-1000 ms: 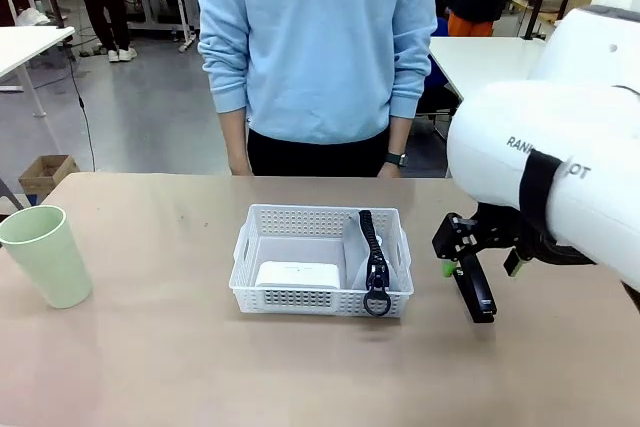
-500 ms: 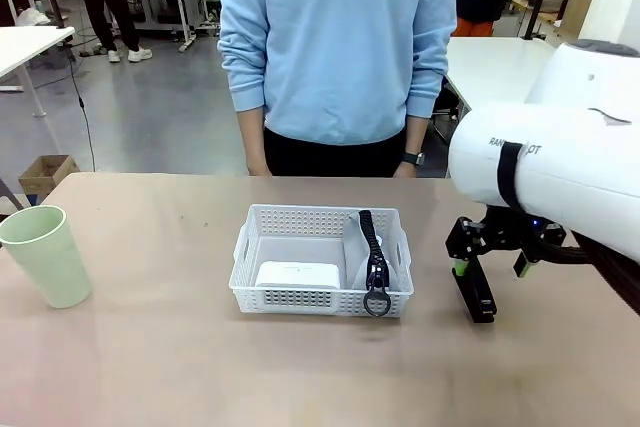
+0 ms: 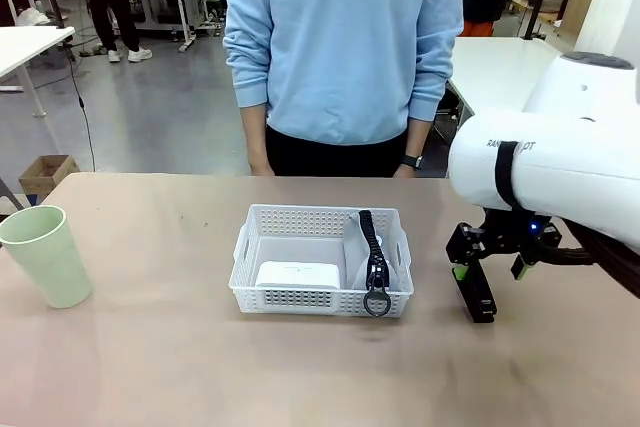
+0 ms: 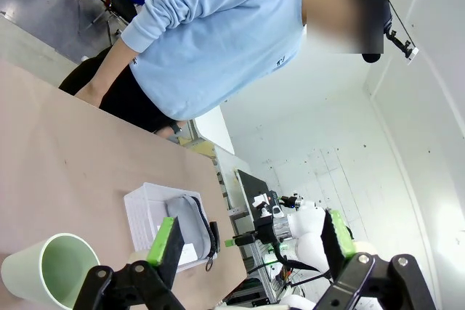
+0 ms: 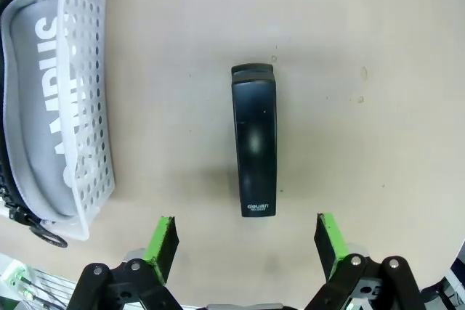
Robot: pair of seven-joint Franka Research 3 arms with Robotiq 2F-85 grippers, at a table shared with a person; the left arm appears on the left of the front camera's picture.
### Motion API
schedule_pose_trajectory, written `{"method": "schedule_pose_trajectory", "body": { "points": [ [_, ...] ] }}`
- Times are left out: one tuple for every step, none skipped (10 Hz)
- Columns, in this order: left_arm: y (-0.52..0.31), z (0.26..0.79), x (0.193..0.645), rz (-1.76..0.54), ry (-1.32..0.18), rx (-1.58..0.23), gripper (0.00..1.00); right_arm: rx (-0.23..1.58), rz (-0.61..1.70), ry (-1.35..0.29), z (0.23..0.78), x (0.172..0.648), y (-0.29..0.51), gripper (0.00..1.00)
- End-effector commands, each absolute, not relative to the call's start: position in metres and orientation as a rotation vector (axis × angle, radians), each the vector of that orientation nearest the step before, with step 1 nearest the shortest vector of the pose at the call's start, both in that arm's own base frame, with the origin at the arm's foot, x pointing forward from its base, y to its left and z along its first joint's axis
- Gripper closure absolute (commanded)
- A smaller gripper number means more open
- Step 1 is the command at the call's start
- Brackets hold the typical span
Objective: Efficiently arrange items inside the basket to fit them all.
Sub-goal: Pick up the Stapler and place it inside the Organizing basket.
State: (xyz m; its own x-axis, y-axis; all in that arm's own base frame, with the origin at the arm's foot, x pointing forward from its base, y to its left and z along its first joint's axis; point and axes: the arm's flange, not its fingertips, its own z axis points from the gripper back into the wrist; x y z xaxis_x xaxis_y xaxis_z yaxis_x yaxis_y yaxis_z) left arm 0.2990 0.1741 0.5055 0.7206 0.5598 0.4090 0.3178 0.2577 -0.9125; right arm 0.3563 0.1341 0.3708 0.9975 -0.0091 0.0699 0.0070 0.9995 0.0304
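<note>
**Half packed: two items are stowed in the white perforated plastic basket (image 3: 310, 219), and two are left outside it.**

Inside the basket, a grey oval zippered case (image 5: 36, 107) is stood on edge along the right end, and a small white box (image 3: 297, 274) is laid flat at the near left; the far left is left free. A black stapler (image 5: 254, 139) is seen lying flat just right of the basket, under the right gripper (image 5: 247, 234), whose fingers are spread and grip nothing. A pale green cup (image 3: 45, 255) is stood well apart to the basket's left. The left gripper (image 4: 251, 237) is likewise held wide and empty.
</note>
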Motion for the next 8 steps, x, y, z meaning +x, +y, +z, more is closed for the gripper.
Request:
{"method": "schedule_pose_trajectory", "body": {
  "points": [
    [0.175, 0.506, 0.300, 0.176, -0.835, -1.357, 0.00, 0.033, 0.033, -0.085, 0.350, 0.376, 0.126, 0.00],
    [0.175, 0.506, 0.300, 0.176, -0.835, -1.357, 0.00, 0.045, 0.032, -0.087, 0.338, 0.382, 0.123, 0.00],
    [0.175, 0.506, 0.300, 0.176, -0.835, -1.357, 0.00, 0.044, 0.027, -0.094, 0.329, 0.385, 0.120, 0.00],
    [0.175, 0.506, 0.300, 0.176, -0.835, -1.357, 0.00, 0.041, 0.014, -0.089, 0.323, 0.387, 0.119, 0.00],
    [0.175, 0.506, 0.300, 0.176, -0.835, -1.357, 0.00, 0.040, 0.015, -0.075, 0.314, 0.389, 0.120, 0.00],
    [0.175, 0.506, 0.300, 0.176, -0.835, -1.357, 0.00, 0.045, 0.019, -0.057, 0.306, 0.391, 0.122, 0.00],
    [0.175, 0.506, 0.300, 0.176, -0.835, -1.357, 0.00, 0.042, 0.008, -0.045, 0.298, 0.392, 0.124, 0.00],
    [0.175, 0.506, 0.300, 0.176, -0.835, -1.357, 0.00, 0.037, 0.010, -0.034, 0.292, 0.393, 0.125, 0.00]
  ]
}}
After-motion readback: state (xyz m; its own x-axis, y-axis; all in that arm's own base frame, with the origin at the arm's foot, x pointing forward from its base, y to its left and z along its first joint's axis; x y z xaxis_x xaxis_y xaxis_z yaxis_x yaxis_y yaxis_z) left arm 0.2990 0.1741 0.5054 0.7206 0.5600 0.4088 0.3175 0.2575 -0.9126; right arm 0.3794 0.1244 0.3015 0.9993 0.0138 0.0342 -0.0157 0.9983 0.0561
